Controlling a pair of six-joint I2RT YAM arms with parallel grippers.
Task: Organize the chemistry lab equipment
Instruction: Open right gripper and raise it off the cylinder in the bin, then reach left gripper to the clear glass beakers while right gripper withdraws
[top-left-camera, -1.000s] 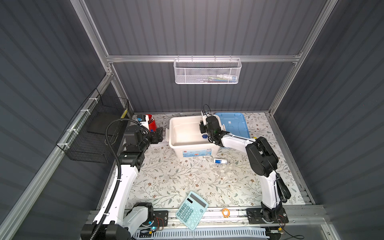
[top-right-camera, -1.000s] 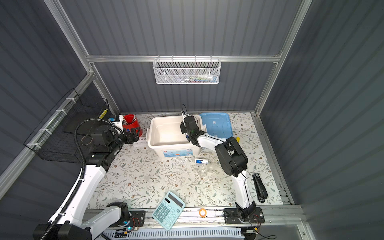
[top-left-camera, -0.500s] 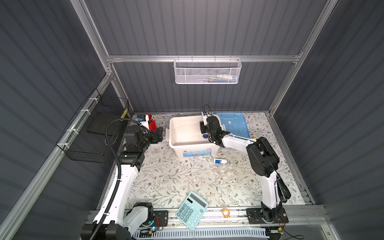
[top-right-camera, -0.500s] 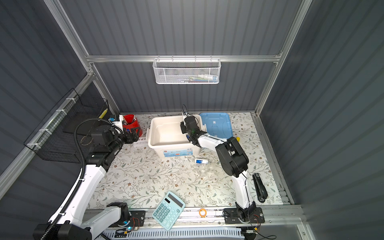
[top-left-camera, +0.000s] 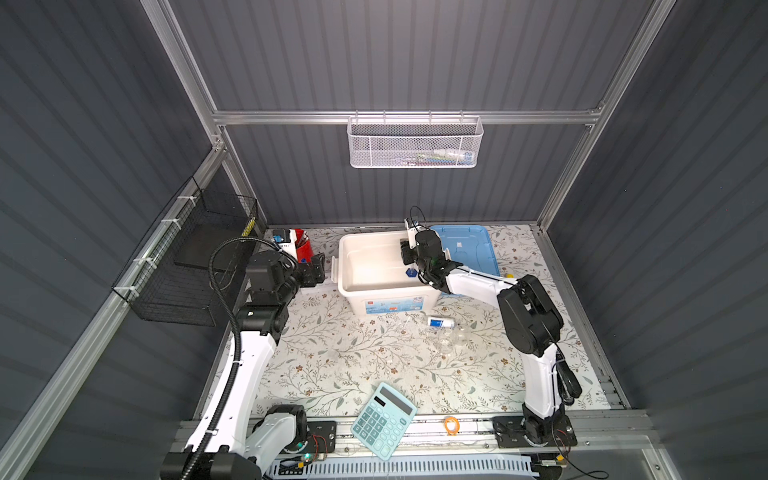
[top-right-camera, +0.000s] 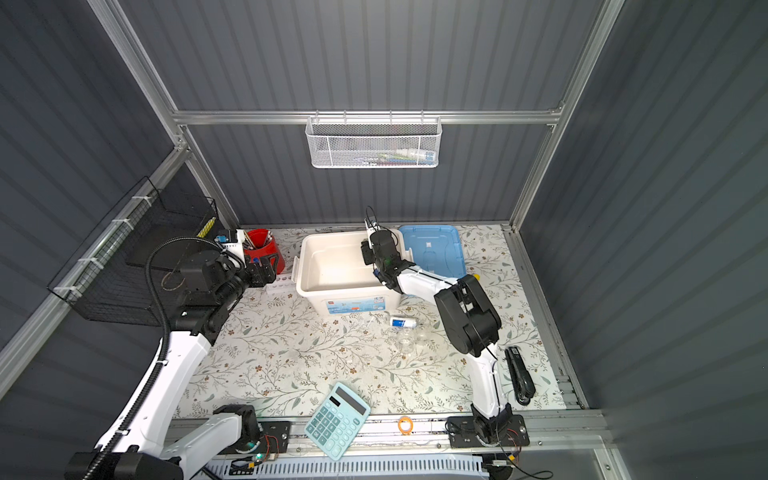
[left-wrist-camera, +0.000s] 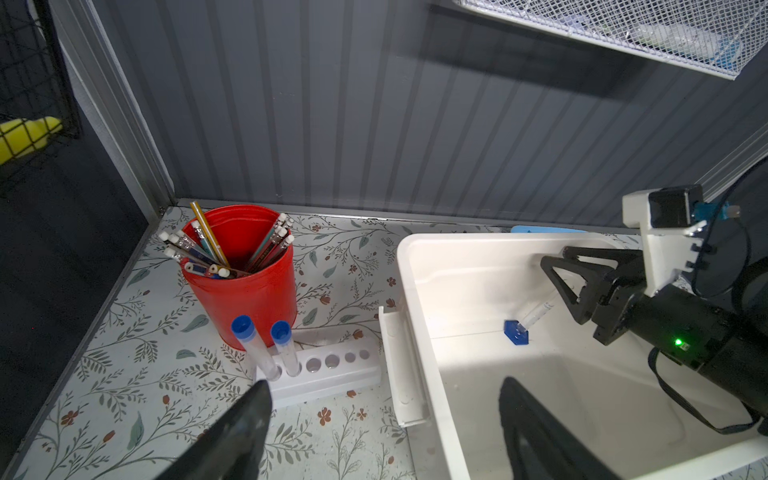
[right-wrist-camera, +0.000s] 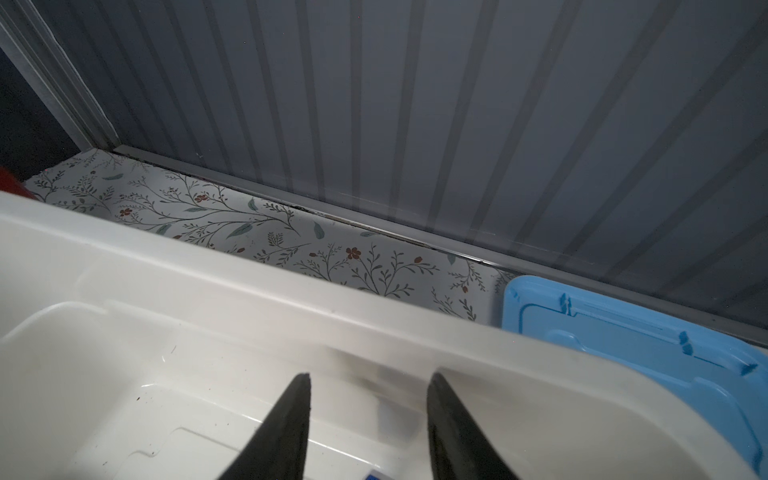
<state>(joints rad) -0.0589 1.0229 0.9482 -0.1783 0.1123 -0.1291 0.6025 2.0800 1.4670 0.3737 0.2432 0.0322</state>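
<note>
A slim clear cylinder on a blue hexagonal foot (left-wrist-camera: 515, 331) lies tilted inside the white bin (left-wrist-camera: 409, 266), its top end close under my right gripper (left-wrist-camera: 559, 276). The blue foot (top-left-camera: 409, 273) also shows in a top view. My right gripper (right-wrist-camera: 368, 376) hangs over the bin's far right corner, open, with nothing between its fingertips. Two blue-capped test tubes (left-wrist-camera: 249, 345) stand in a white rack (left-wrist-camera: 332, 374) left of the bin. My left gripper (left-wrist-camera: 383, 384) hovers open above the rack and the bin's left rim. A blue-white labelled piece (top-left-camera: 438, 323) and clear flasks (top-left-camera: 446, 343) lie in front of the bin.
A red cup of pens (left-wrist-camera: 245, 286) stands behind the rack. The blue lid (top-left-camera: 469, 249) lies right of the bin. A teal calculator (top-left-camera: 384, 419) and an orange ring (top-left-camera: 451, 424) sit at the front edge, a black stapler (top-right-camera: 519, 374) at the right.
My right gripper's jaws have widened over the bin. Both arms have otherwise stayed about where they were.
</note>
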